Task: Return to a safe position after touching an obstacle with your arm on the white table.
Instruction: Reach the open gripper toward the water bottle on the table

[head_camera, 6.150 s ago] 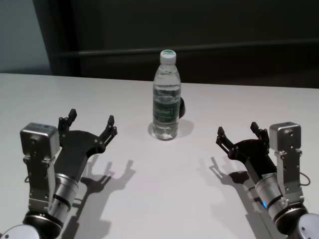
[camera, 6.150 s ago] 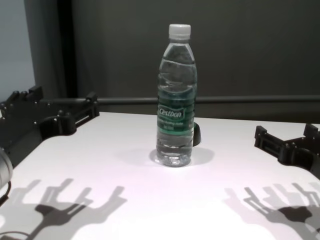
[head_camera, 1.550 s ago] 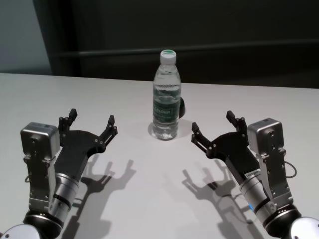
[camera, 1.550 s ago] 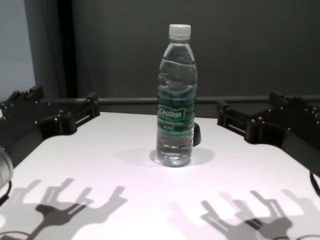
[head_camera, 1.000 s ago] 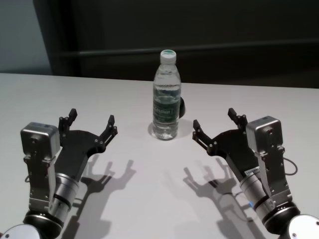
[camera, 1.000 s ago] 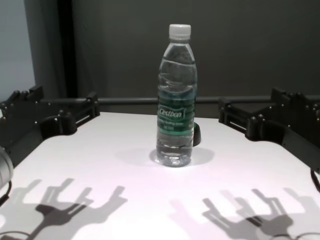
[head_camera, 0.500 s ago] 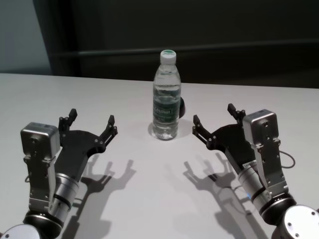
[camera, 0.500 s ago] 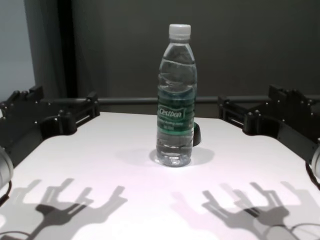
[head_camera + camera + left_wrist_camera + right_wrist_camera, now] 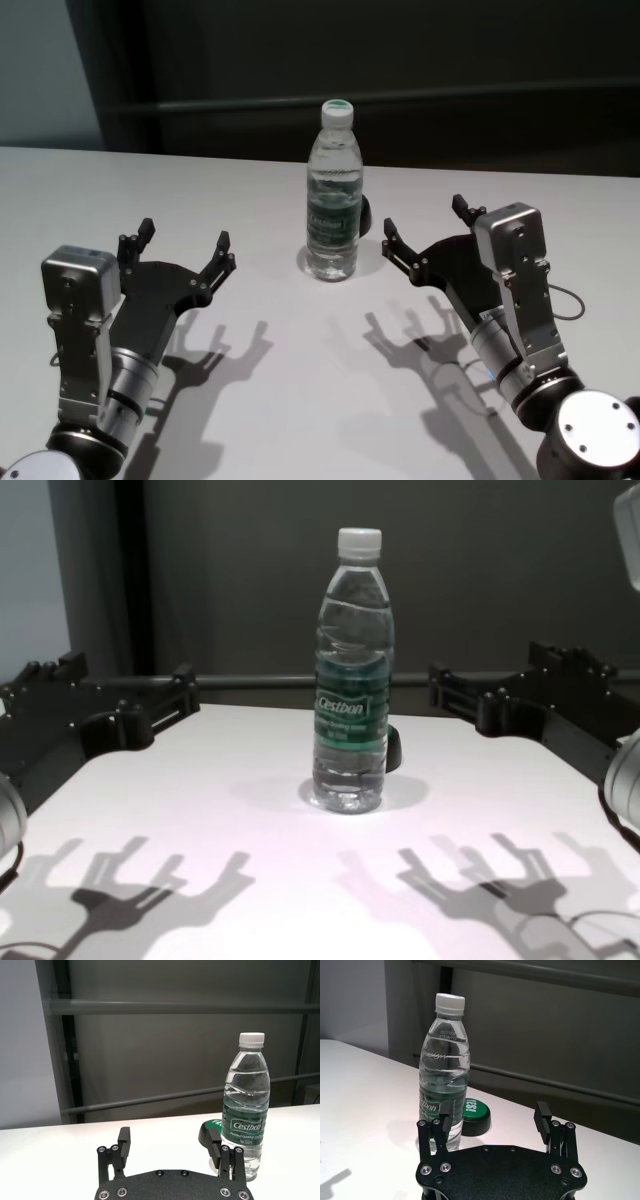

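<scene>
Nearest the robot, both arms hover low over the near part of the white bench (image 9: 300,400), casting forked shadows on it. At the near left edge the left claw (image 9: 183,248) sits parked with its fingers spread wide, holding nothing. On the right side, the right claw (image 9: 425,232) is also spread and empty; it sits farther in from the near edge than the left one, near the bottle but apart from it, with bare bench showing between its nearer fingertip and the bottle's base.

Farther in, about midway between the left and right edges, the bottle (image 9: 333,195) stands upright. It is clear plastic with a white screw cap and is filled with clear liquid almost to the neck. Its dark green label band reads "Cestbon" in white, with smaller print below that looks like "Net 555ml". Embossed digits near its shoulder are too small to read surely.

Just behind the bottle, a small dark round object (image 9: 476,1115) with a green top lies mostly hidden; white lettering on it is cut off by the bottle.
</scene>
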